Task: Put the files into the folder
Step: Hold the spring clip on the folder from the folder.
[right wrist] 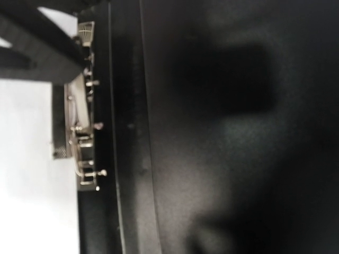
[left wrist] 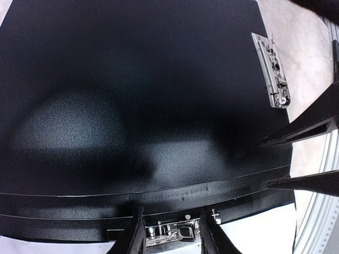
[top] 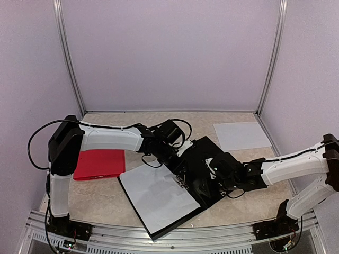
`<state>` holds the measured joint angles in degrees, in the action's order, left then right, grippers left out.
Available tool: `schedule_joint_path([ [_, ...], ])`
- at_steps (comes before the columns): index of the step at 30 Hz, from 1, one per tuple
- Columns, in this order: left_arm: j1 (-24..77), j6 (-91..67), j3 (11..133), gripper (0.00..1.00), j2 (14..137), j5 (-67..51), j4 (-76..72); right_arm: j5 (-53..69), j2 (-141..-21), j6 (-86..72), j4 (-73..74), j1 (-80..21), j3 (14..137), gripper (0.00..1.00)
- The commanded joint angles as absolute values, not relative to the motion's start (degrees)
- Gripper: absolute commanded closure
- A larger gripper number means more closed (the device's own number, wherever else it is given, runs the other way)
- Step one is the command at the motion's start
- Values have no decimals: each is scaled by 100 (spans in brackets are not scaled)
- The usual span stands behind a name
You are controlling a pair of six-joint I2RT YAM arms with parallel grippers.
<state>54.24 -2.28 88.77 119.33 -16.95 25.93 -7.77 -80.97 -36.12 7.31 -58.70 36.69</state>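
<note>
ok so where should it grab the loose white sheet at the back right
Probably its near edge, coming down from above on the front side: the sheet lies flat on the table, apart from the black folder, with no raised part to pinch.

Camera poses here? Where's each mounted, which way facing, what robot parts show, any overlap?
Top external: above and behind the bases, looking down the table; left arm and right arm reach over the open black folder.
Left wrist: faces down onto the folder's cover; left pincer straddles the metal clip.
Right wrist: close over the folder, facing down; none of its arm clearly shows.
Shared: both wrist views show that clip.
</note>
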Motion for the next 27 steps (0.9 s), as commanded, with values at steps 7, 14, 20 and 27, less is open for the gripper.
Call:
schedule_joint_path([
  [7, 5526, -149, 9120, 69, 11997, -1653, 2640, -711, -8230, -3687, 658, -5833, 3713, 68],
  [14, 5528, -148, 9147, 74, 12059, -1616, 2692, -721, -8174, -3701, 671, -5832, 3687, 68],
  [20, 5528, -150, 9150, 78, 12065, -1602, 2679, -687, -8230, -3697, 664, -5830, 3711, 68],
  [27, 5528, -141, 9124, 80, 12109, -1582, 2704, -699, -8192, -3709, 686, -5832, 3700, 68],
])
